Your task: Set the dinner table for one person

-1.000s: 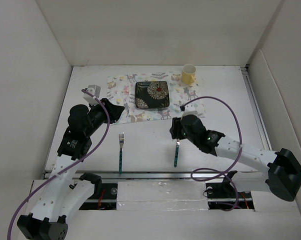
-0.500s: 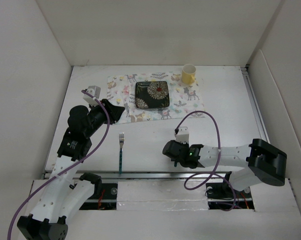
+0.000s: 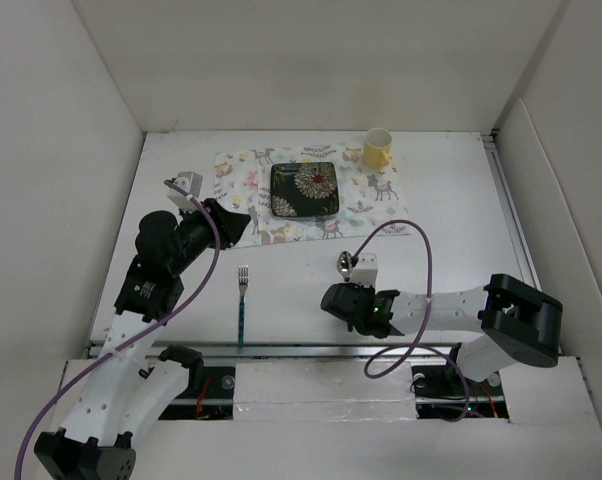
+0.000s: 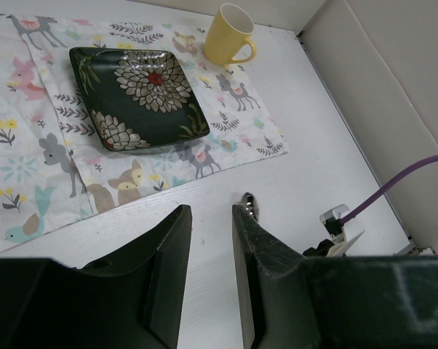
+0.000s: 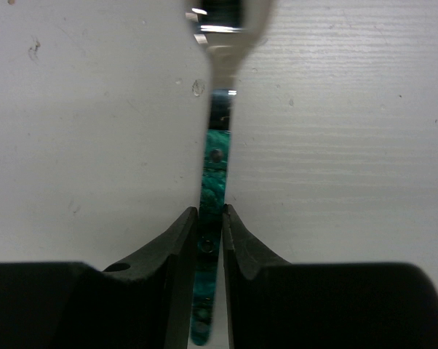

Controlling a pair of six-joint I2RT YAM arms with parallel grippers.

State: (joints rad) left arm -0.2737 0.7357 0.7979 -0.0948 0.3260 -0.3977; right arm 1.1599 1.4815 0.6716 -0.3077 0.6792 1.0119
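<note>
Near edge, right side: right gripper (image 3: 345, 302) is low over the counter (image 3: 451, 210), closed on the teal handle of a spoon (image 3: 348, 262). In the right wrist view the handle is pinched between both fingers, with the metal neck running away from the camera. From overhead the rounded bowl shows just past the wrist. Cannot tell whether any part of the spoon touches the counter.

Near edge, left of centre: fork (image 3: 241, 305) lies flat on the bare counter, tines pointing away and handle toward the arm bases. It is well apart from the spoon and well short of the place setting. Nothing is on it.

Middle, left: left gripper (image 4: 208, 214) hangs over the near left corner of the placemat (image 3: 239, 172). Its fingers stand a modest gap apart with nothing between them.

Further back, centre: the placemat lies flat. The dark flowered square plate (image 3: 305, 189) sits roughly in its middle.

Farthest: the yellow mug (image 3: 377, 149) stands upright at the placemat's far right corner, handle turned toward the near right.

Progress, as I judge it:
- Done: mat laid, plate centred on it, mug at the far right.
- In hand: the spoon, gripped but not yet beside the plate. It likely belongs on the mat's right side, where there is bare cloth between the plate and the mat edge.
- Left: the fork, untouched, probably a job for the left arm and bound for the plate's left side.
- No knife or napkin in view.

Roughly past halfway, with both pieces of cutlery outstanding.
</note>
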